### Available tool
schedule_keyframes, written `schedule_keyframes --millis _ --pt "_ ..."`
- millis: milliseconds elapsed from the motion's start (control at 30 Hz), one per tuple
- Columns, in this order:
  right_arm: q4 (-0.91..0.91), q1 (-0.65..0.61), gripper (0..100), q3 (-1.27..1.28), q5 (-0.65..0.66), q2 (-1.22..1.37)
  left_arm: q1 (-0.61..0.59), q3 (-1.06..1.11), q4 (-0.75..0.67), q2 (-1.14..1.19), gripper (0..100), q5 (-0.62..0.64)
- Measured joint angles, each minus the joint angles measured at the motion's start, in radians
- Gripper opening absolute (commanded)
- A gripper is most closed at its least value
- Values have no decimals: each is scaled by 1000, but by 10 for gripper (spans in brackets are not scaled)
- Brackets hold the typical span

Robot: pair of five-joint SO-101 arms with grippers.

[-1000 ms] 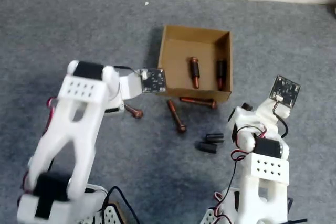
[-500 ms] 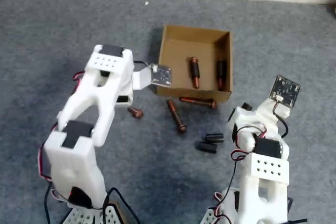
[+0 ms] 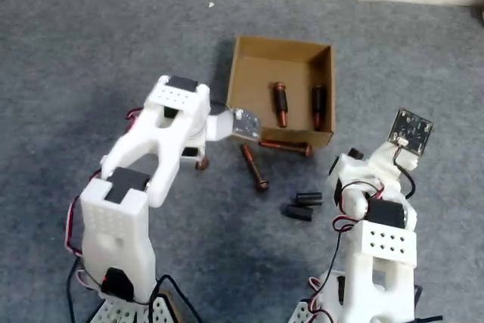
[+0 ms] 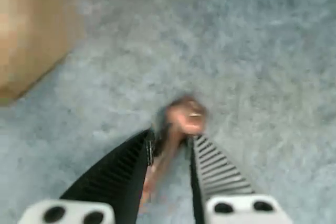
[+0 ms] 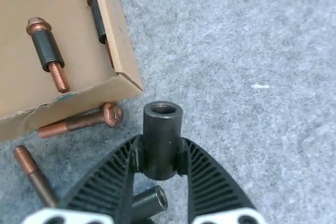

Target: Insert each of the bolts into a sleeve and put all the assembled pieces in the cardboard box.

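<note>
My left gripper [image 4: 170, 140] is closing on a copper bolt [image 4: 181, 119], whose head sticks out past the fingertips just above the carpet. In the high view that bolt's head [image 3: 201, 164] peeks out beside the left arm, left of the cardboard box [image 3: 243, 81]. My right gripper [image 5: 161, 153] is shut on a black sleeve [image 5: 163, 135] held upright with its bore facing the camera. Two assembled pieces [image 3: 280, 104] [image 3: 319, 107] lie in the box. Two loose bolts [image 3: 286, 145] [image 3: 254, 166] and two loose sleeves [image 3: 308, 199] [image 3: 298, 212] lie in front of it.
The box's front wall [image 5: 68, 103] stands close beyond the right gripper, with a loose bolt [image 5: 79, 121] along its foot. Another sleeve [image 5: 149, 200] lies under the right gripper. Open grey carpet [image 3: 91, 51] spreads to the left and behind.
The left arm has lowered its gripper to the carpet. The bolt's head has stayed nearly in place. The right arm has not moved.
</note>
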Motion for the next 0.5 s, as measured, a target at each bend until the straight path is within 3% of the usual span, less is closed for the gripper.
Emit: schedule_keyframes --millis 500 --pt "0 0 5 0 0 0 35 43 2 -9 5 6"
